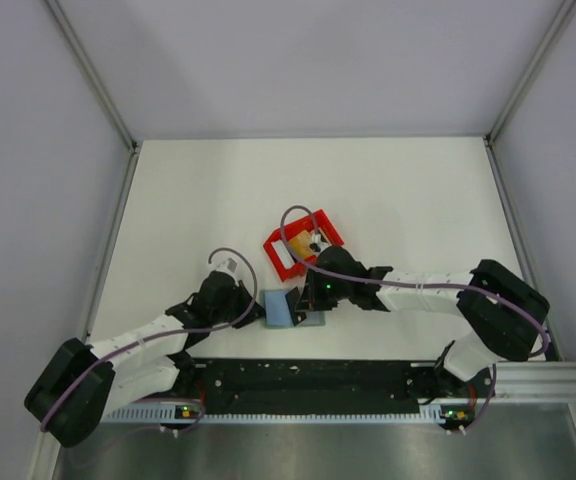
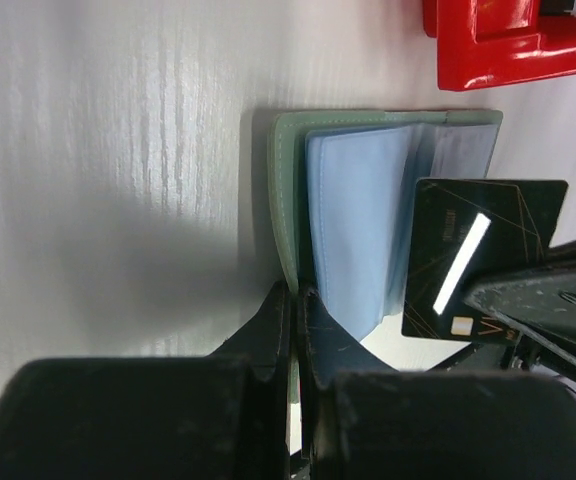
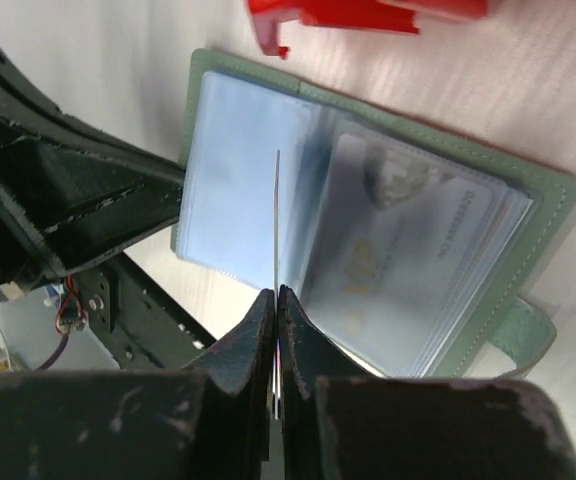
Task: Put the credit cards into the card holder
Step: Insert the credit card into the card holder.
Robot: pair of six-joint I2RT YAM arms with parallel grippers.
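Progress is partial: the card holder [image 3: 388,220] lies open on the table [image 1: 368,190], its cover pinched by the left gripper [image 2: 293,320]. The right gripper [image 3: 276,305] clamps a dark card [image 2: 483,255] over it. One pale card [image 3: 408,250] seems already inside; other cards [image 1: 299,243] wait in the red bin [image 1: 280,262].

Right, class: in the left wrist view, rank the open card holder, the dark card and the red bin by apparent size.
1. card holder
2. dark card
3. red bin, though the frame edge crops it, so its place is unsure.
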